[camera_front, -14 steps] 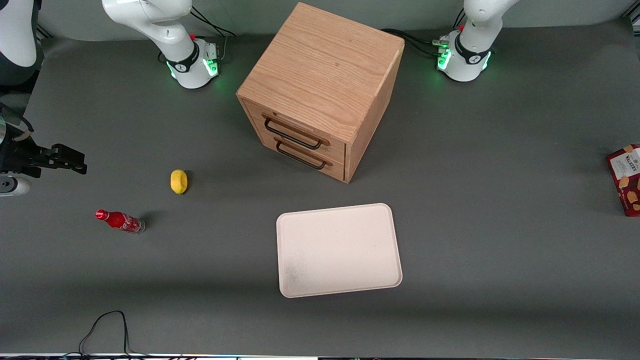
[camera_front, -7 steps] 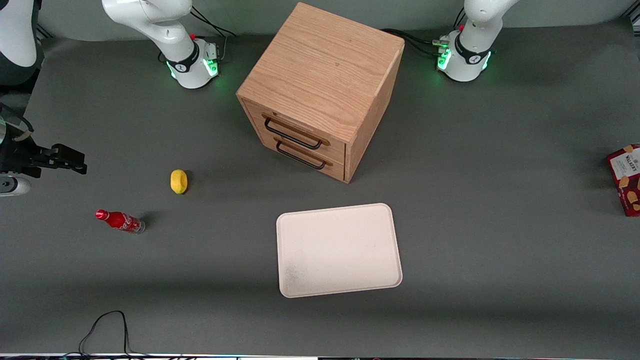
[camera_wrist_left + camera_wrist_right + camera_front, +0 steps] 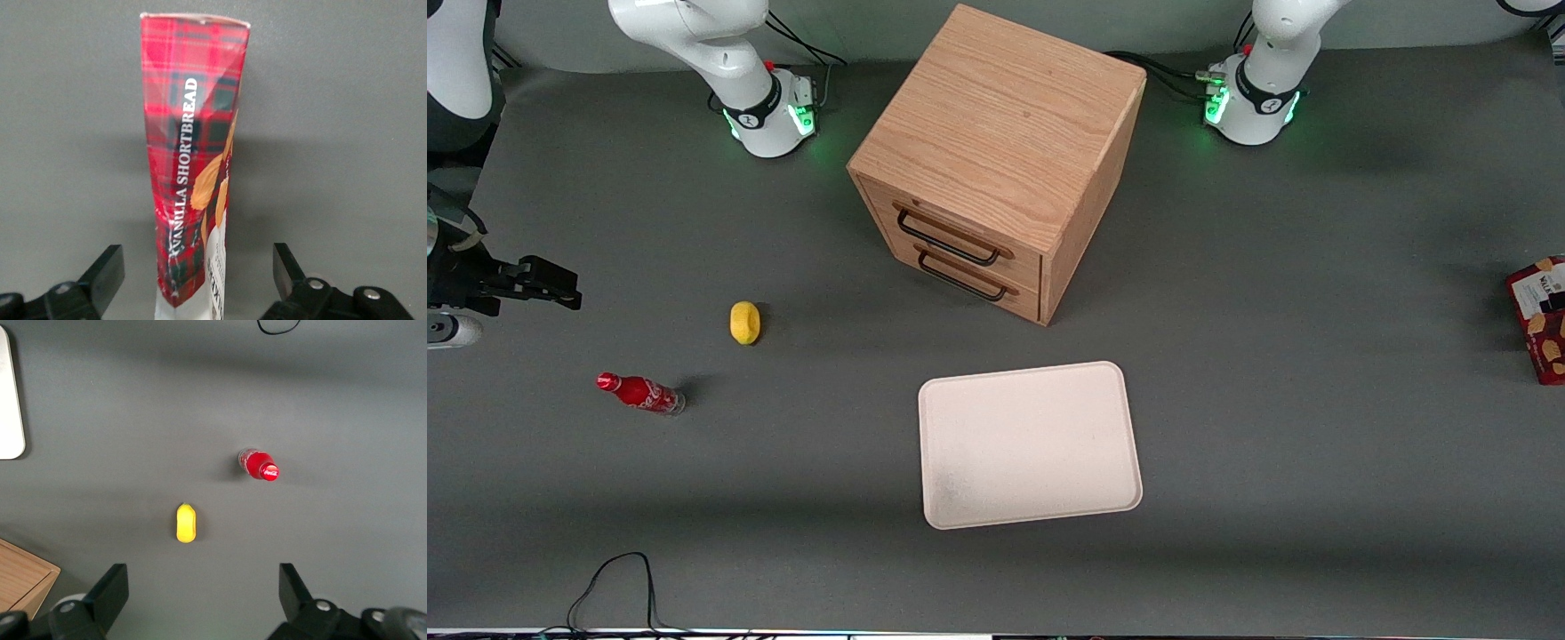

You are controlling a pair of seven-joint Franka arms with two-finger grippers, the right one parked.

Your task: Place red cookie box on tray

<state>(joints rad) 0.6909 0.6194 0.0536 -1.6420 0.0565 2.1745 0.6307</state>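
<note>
You are looking at a dark grey matte tabletop [image 3: 1316,444], evenly lit, with soft shadows under each thing on it. The cream tray [image 3: 1029,444] lies flat and bare near the front camera, in front of the wooden drawer cabinet [image 3: 996,160], whose two black-handled drawers are shut. The red cookie box [image 3: 1538,318] sits at the working arm's end of the table, well apart from the tray and cut off by the picture's edge. In the left wrist view the cookie box [image 3: 193,173] stands between the two fingers of the gripper [image 3: 199,280], its tartan side and the words "VANILLA SHORTBREAD" facing the camera; the fingers [image 3: 107,273] are spread wide, with grey table showing between each one and the box, so nothing is held. Toward the parked arm's end you can see a yellow lemon [image 3: 744,322] and, nearer the front camera, a small red bottle [image 3: 640,393], the two apart from each other. A black cable [image 3: 618,578] loops at the table's front edge.
</note>
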